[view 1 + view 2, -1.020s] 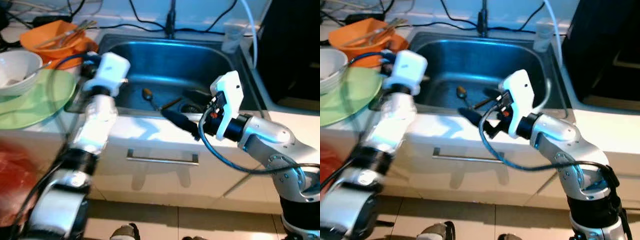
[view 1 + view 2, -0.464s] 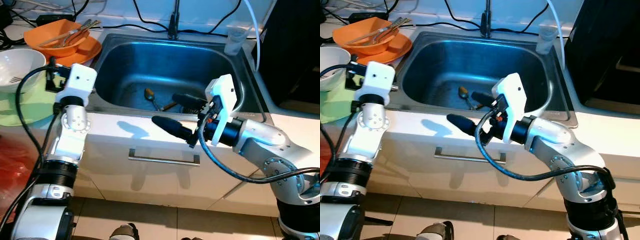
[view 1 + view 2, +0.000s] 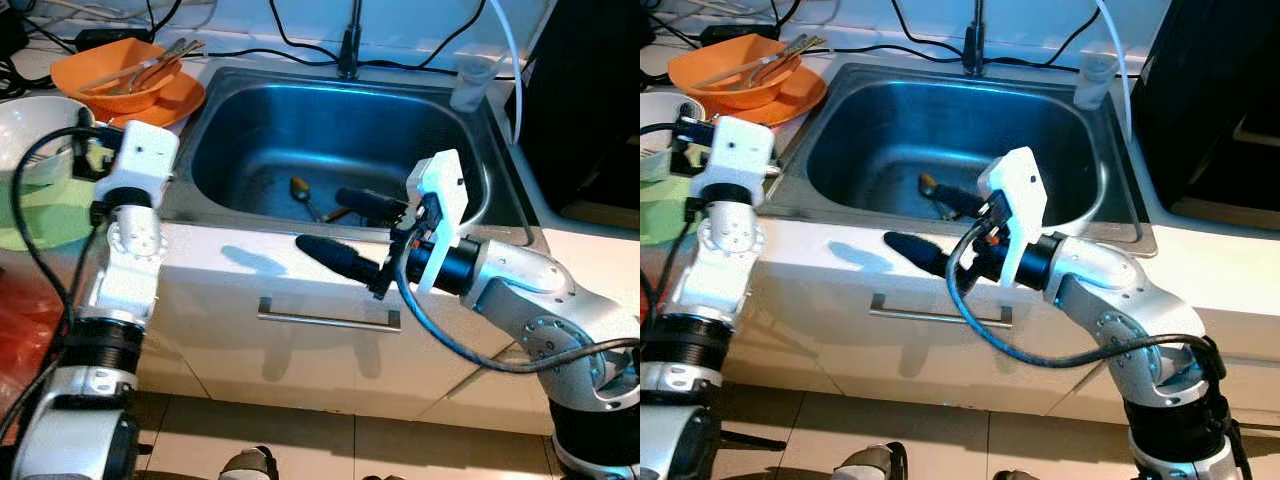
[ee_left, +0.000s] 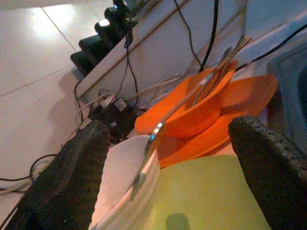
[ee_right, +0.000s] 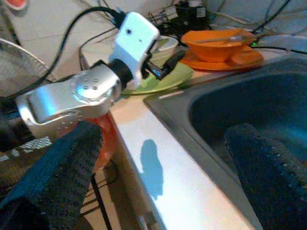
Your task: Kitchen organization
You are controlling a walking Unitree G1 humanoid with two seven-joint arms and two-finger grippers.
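Observation:
My left gripper [image 3: 88, 158] is open, hovering over the green plate [image 3: 45, 218] beside the white bowl [image 3: 30, 125], which holds a fork [image 4: 147, 155]. Beyond them an orange bowl [image 4: 192, 115] with several utensils sits on an orange plate [image 3: 178, 100]. Nothing is between the left fingers [image 4: 72, 182]. My right gripper [image 3: 322, 222] is open above the front rim of the steel sink [image 3: 440, 130], one finger over the counter edge and one over the basin. A spoon [image 3: 300, 190] lies on the sink bottom beyond it.
A faucet [image 3: 350, 45] and a clear cup [image 3: 468, 80] stand at the sink's back rim. A black appliance [image 3: 590, 100] is on the right. Cables run along the back wall. A drawer handle [image 3: 330, 318] is below the counter, and something red [image 3: 20, 330] is at the lower left.
My left arm has swung from the sink's left rim out over the green plate. My right gripper has drifted slightly left along the sink's front rim.

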